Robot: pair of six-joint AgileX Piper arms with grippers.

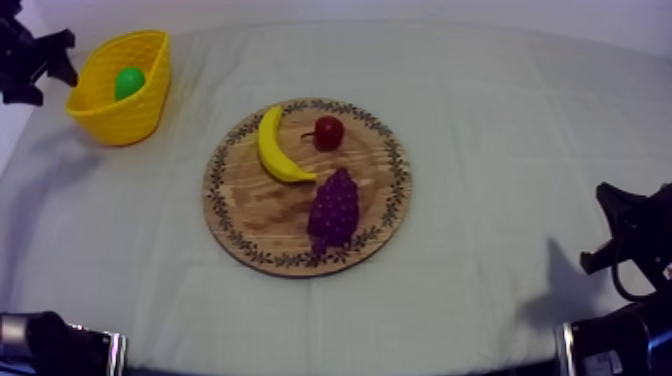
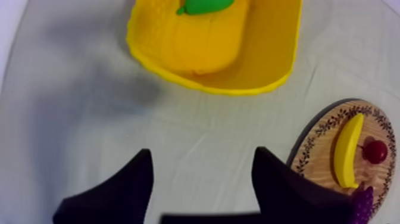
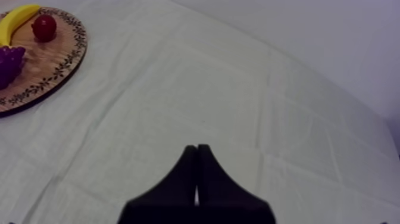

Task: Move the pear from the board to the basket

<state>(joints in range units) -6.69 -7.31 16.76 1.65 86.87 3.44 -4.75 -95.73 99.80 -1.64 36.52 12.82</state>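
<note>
The green pear (image 1: 128, 82) lies inside the yellow basket (image 1: 120, 122) at the table's far left; the left wrist view has the pear (image 2: 202, 6) at the far side of the basket (image 2: 208, 88). My left gripper (image 1: 66, 58) hovers just left of the basket, apart from it. Its fingers are open over bare cloth with nothing between them (image 2: 203, 152). The round wooden board (image 1: 260, 205) sits mid-table. My right gripper (image 1: 598, 226) stays low at the right, shut as a narrow wedge (image 3: 196, 146) on nothing.
On the board lie a banana (image 1: 275, 150), a small red fruit (image 1: 328, 132) and a bunch of grapes (image 1: 333, 208). The board's edge (image 3: 50, 68) is far off beyond the right gripper. Grey-white cloth stretches between board and both grippers.
</note>
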